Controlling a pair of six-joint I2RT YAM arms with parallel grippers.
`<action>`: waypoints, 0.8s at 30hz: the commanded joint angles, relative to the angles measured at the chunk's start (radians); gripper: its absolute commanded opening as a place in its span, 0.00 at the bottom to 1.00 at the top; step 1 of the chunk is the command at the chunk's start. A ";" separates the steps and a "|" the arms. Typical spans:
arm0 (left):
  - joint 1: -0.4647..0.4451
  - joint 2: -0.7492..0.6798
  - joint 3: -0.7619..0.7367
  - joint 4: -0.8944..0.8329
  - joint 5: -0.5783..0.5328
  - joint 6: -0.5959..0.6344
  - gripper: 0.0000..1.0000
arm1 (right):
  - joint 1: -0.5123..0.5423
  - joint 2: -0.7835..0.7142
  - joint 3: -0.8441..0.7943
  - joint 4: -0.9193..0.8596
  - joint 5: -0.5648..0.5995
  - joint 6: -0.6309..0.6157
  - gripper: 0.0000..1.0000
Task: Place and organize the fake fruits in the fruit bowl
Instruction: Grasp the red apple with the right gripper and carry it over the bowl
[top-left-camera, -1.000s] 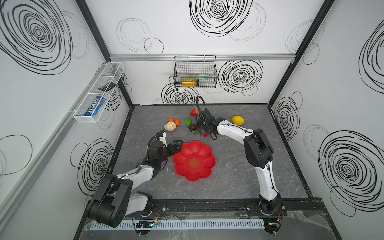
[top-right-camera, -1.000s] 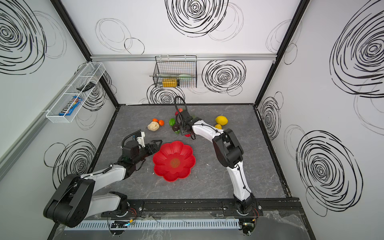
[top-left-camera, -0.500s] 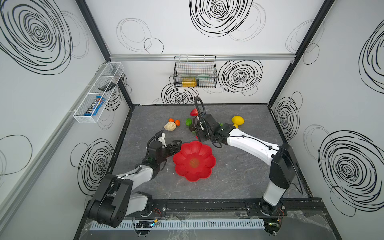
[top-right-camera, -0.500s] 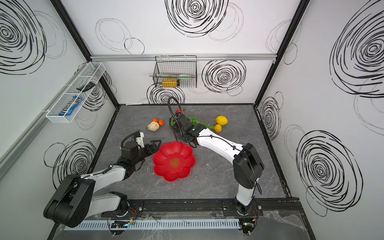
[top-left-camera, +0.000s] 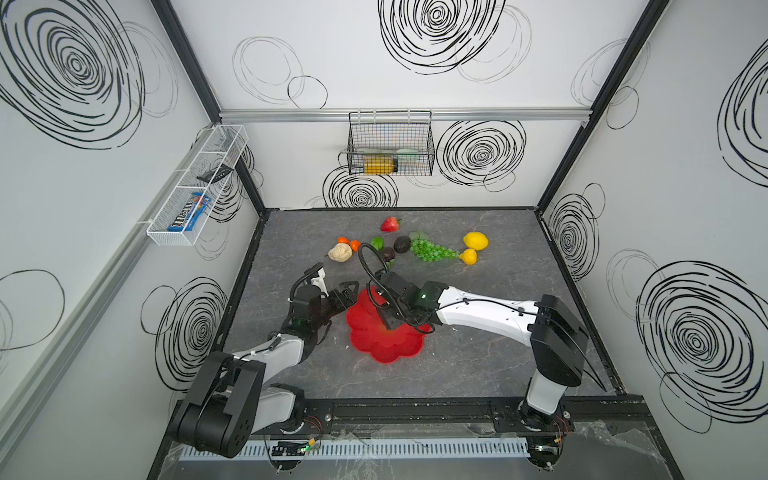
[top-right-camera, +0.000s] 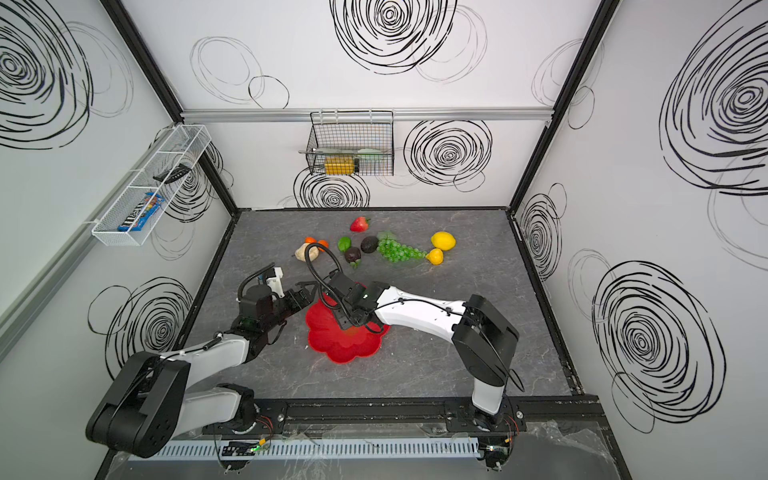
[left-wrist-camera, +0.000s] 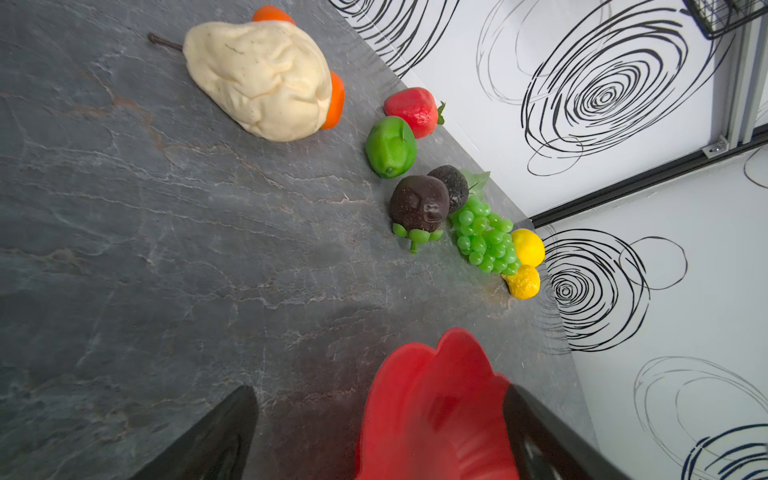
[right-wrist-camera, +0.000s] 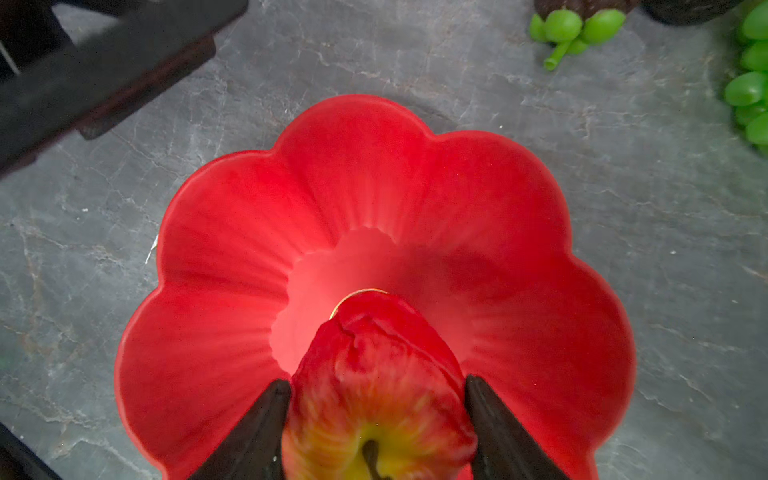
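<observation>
The fruit bowl (top-left-camera: 386, 347) (top-right-camera: 345, 347), a glossy red dish with a scalloped rim, sits front of centre on the grey floor. My right gripper (right-wrist-camera: 376, 380) (top-left-camera: 386, 320) hangs over its middle, shut on the red apple (right-wrist-camera: 374, 399). My left gripper (left-wrist-camera: 379, 390) (top-left-camera: 349, 293) stands open at the bowl's left edge, with nothing between its fingers. At the back lie the strawberry (top-left-camera: 390, 224), two oranges (top-left-camera: 343, 240), lime (top-left-camera: 377, 242), dark avocados (top-left-camera: 402, 244), green grapes (top-left-camera: 432, 250), lemon (top-left-camera: 475, 240), pear (top-left-camera: 468, 256) and cream lumpy piece (top-left-camera: 340, 252).
A black wire basket (top-left-camera: 390, 143) holding a yellow bottle hangs on the back wall. A white mesh tray (top-left-camera: 195, 187) is fixed to the left wall. Both grippers are close together at the bowl. Black frame rails edge the floor.
My right arm has swung back from the fruit cluster at the rear to above the bowl, carrying the red apple. The left arm has stayed where it was.
</observation>
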 joint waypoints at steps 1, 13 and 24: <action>0.015 -0.015 -0.015 0.067 0.004 -0.020 0.96 | 0.027 0.020 -0.016 0.001 -0.014 0.032 0.62; 0.037 -0.012 -0.035 0.101 0.021 -0.042 0.96 | 0.042 0.063 -0.030 0.027 0.026 0.038 0.63; 0.045 -0.012 -0.040 0.109 0.024 -0.048 0.96 | 0.043 0.102 -0.015 0.041 0.027 0.033 0.67</action>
